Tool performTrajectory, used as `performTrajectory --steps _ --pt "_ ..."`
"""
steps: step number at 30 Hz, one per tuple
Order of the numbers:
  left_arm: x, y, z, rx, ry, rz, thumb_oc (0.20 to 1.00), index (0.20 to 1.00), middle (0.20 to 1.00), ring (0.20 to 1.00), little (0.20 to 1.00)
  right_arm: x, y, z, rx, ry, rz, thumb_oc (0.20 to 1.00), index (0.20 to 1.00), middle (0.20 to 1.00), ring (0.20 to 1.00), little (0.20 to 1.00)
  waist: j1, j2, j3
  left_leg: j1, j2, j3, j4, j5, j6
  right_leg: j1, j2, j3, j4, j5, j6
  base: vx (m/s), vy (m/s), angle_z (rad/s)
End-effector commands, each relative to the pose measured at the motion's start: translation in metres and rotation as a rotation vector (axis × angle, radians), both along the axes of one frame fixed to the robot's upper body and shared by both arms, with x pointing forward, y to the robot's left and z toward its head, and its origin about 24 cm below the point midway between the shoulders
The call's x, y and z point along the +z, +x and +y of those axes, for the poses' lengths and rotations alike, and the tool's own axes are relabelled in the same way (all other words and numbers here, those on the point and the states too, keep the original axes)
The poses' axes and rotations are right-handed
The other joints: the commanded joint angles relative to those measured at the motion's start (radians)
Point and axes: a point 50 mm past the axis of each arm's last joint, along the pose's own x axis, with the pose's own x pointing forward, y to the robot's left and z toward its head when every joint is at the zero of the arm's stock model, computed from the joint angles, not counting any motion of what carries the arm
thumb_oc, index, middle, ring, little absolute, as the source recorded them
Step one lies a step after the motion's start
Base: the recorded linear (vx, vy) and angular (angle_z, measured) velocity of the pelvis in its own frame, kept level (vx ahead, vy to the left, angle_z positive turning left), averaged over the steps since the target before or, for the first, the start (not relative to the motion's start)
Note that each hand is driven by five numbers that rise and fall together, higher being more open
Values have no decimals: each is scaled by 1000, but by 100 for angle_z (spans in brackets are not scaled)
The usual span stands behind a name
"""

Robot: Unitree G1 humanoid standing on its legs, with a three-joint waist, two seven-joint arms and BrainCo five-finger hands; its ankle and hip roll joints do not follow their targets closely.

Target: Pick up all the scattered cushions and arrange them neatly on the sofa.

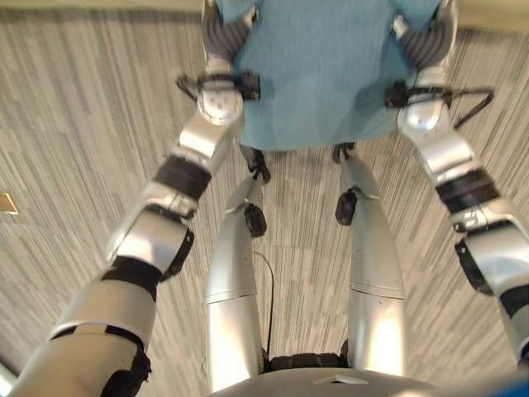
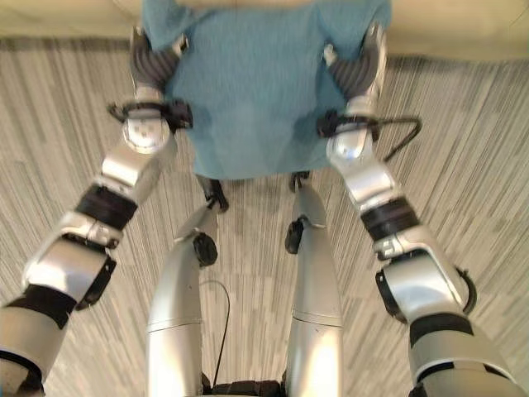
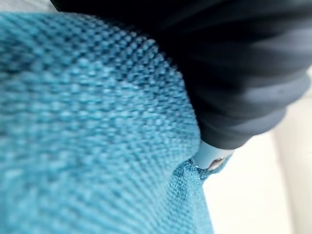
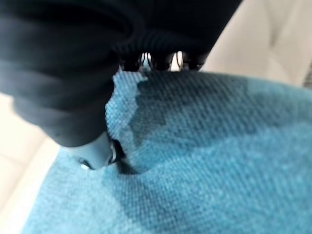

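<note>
Currently you have one cushion (image 2: 256, 91) in the air, carried between both arms in front of the body, over the carpet (image 1: 74, 124) and close to the sofa (image 2: 463, 33), whose pale edge runs along the far side of the head views.

Left robot hand (image 2: 153, 58): clamped on the cushion's left edge. Its wrist view has the thumb tip (image 3: 209, 157) pressed into the fabric, which puckers around it. Right robot hand (image 2: 359, 66): the same on the right edge; its wrist view has the thumb (image 4: 97, 155) dug into a fold and the fingertips (image 4: 161, 61) hooked over the top rim. Read both as gripping the cushion.

Progress, as a judgement: pick-up of this cushion is done, placement is not. It hangs off the sofa, lower edge free above the carpet. The wrist views show pale upholstery just behind it, so the set-down looks near. You cannot tell from these views how many cushions are already on the sofa or remain on the floor; none lies on the visible carpet.

Cushion, appearance: teal-blue, coarse woven cloth with a visible nubbly weave, roughly square, soft. It dents readily under the thumbs and sags a little between the two grips, so expect it to slump on release unless leaned against the backrest.
</note>
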Motion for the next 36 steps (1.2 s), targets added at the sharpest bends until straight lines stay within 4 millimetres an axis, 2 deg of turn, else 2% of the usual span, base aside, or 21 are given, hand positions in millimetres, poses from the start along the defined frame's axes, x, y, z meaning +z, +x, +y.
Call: performTrajectory --steps 1,5,12,13,14,16,17,20,21,25,28,31,35,36 --pt "19 -26 -31 -139 -29 -221 200 200 200 200 200 53 -37 53 286 -8 -352 200 200 200 200 200 -1 9 -142 -3 -4 -142 -80 -17 -49 47 7 -4 162 -193 128 9 -33 12" --pt "7 -39 -29 -156 -58 -233 200 200 200 200 200 34 -48 47 305 16 -343 200 200 200 200 200 0 9 -165 80 -4 -152 -133 -8 -62 132 2 -25 113 -188 129 25 -25 7" --pt "-27 -72 -14 -183 -64 -243 200 200 200 200 200 -19 -74 24 312 96 -258 200 200 200 200 200 4 5 -220 339 -11 -163 -259 9 -90 383 -11 -74 -23 -177 134 52 -20 7" --pt "-35 -75 -13 -190 -67 -223 200 200 200 200 200 -27 -77 23 317 103 -237 200 200 200 200 200 4 3 -220 362 -12 -159 -267 34 -83 410 -15 -91 -48 -148 122 -33 7 1" --pt "-44 -83 -9 -193 -65 -210 200 200 200 200 200 -40 -83 18 316 121 -198 200 200 200 200 200 5 -1 -233 435 -16 -159 -284 30 -86 485 -15 -104 -80 -146 125 -45 7 3" --pt "-51 -87 -8 -200 -68 -194 200 200 200 200 200 -47 -87 15 315 122 -178 200 200 200 200 200 4 -3 -230 488 -17 -158 -297 29 -87 542 -12 -112 -102 -145 126 47 -9 6" --pt "-64 -93 -5 -207 -78 -157 200 200 200 200 200 -58 -94 12 317 121 -141 200 200 200 200 200 6 -9 -231 583 -13 -154 -316 25 -89 640 -11 -130 -131 -145 127 100 -16 7" --pt "-86 -104 5 -221 -80 -84 200 200 200 200 200 -76 -104 1 299 76 -62 200 200 200 200 200 7 -23 -232 754 -8 -140 -356 19 -95 833 6 -157 -204 -151 129 122 -33 4" --pt "-86 -104 5 -221 -80 -83 200 200 200 200 200 -76 -104 1 299 76 -60 200 200 200 200 200 7 -23 -226 764 -7 -140 -360 20 -95 843 7 -158 -208 -150 130 124 -30 2" --pt "-118 -114 19 -203 -46 50 200 200 200 200 200 -101 -114 -14 257 39 63 200 200 200 200 200 8 -38 -265 944 15 -111 -413 17 -105 1032 41 -174 -278 -163 132 120 -40 0" --pt "-125 -118 23 -191 -32 84 200 200 200 200 200 -105 -118 -20 234 43 85 200 200 200 200 200 5 -42 -274 989 26 -101 -419 21 -115 1089 60 -174 -294 -177 128 82 -80 0" --pt "-135 -121 29 -173 -29 126 200 200 200 200 200 -114 -124 -28 205 45 121 200 200 200 200 200 -3 -48 -288 1032 50 -81 -399 19 -134 1163 97 -169 -319 -204 109 60 -109 15" --pt "-151 -127 34 -153 -62 197 200 200 200 200 200 -129 -129 -35 187 48 204 200 200 200 200 200 0 -69 -303 1030 73 -97 -259 9 -133 1256 137 -162 -388 -212 80 67 -110 10" --pt "-153 -129 33 -155 -75 209 200 200 200 200 200 -133 -129 -35 183 45 223 200 200 200 200 200 12 -76 -302 1021 59 -125 -236 0 -127 1268 135 -158 -398 -209 82 100 1 -5"
